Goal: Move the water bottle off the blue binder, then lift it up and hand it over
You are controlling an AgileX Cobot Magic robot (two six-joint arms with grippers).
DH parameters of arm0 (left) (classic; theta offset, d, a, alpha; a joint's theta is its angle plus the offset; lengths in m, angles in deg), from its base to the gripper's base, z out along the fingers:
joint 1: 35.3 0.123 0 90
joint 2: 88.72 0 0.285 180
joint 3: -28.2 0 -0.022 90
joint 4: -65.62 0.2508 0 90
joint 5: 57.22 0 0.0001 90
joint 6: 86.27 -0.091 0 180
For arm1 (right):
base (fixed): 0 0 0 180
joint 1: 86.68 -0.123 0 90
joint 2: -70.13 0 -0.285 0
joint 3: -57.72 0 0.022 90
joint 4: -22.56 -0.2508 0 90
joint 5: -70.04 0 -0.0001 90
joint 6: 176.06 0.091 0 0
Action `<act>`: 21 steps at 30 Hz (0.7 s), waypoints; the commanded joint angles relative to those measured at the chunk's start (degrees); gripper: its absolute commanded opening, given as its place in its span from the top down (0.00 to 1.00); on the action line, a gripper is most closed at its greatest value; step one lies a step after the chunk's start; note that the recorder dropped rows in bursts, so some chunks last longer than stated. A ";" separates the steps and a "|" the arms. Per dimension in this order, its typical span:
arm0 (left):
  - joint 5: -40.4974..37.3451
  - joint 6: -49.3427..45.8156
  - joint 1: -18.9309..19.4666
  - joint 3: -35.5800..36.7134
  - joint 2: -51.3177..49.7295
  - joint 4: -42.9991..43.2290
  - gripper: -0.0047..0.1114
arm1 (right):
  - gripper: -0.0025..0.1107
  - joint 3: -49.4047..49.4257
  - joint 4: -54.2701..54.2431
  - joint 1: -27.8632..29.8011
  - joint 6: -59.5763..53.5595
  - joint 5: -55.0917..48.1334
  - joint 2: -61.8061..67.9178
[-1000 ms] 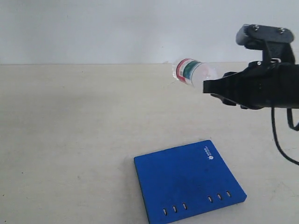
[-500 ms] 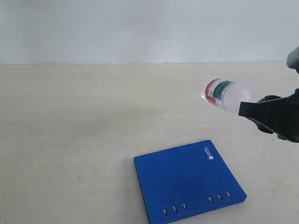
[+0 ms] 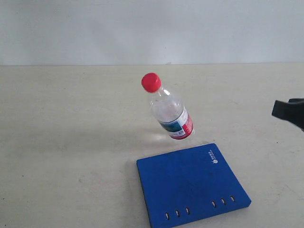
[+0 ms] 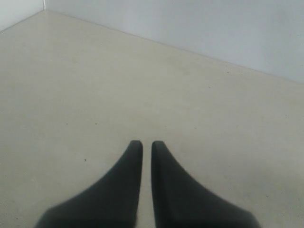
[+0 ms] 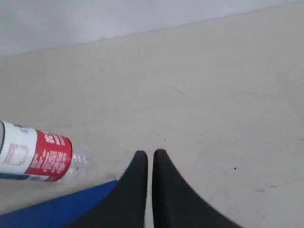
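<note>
Right end effector (image 5: 150,156) is clenched with nothing in it: the wrist view shows the two dark fingers nearly together with only a thin slit between them. In the exterior view I only get its tip poking in at the right edge, well apart from the water bottle (image 3: 169,110). Left end effector (image 4: 143,144) is clenched too and holds nothing, with bare desk (image 3: 71,123) under it; it doesn't show in the exterior view. Neither end effector touches the bottle. It's tilted, red cap (image 3: 151,82) up and toward the left, label band (image 3: 179,126) at the lower end, base pointing down toward the far edge of the blue binder (image 3: 190,183). It looks clear of the desk, with a bright patch on the surface just below it, but I can't confirm whether the base touches anything. It isn't lying on the binder. The right wrist view has the bottle's lower end just beside the binder's edge, with a strip of desk between them. The binder lies flat near the front of the desk, white logo (image 3: 212,156) at its far right corner, slots (image 3: 199,208) along the near edge.
</note>
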State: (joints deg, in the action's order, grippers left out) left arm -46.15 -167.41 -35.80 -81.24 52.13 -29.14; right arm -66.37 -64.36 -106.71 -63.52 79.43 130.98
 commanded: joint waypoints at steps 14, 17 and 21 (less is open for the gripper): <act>-10.57 0.19 -0.05 0.24 0.36 0.96 0.90 | 0.90 1.28 0.65 0.04 -24.84 -23.37 -0.32; -12.28 0.19 -0.05 0.69 0.13 0.96 0.90 | 0.74 1.28 0.74 0.04 -26.53 -31.16 0.26; -22.20 8.38 -0.05 4.20 -2.38 0.82 0.90 | 0.58 1.28 0.47 0.04 -24.07 -35.12 3.34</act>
State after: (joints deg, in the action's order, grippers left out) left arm -60.86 -164.59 -35.80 -79.39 51.39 -28.66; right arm -65.36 -64.25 -106.71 -88.86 47.09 132.44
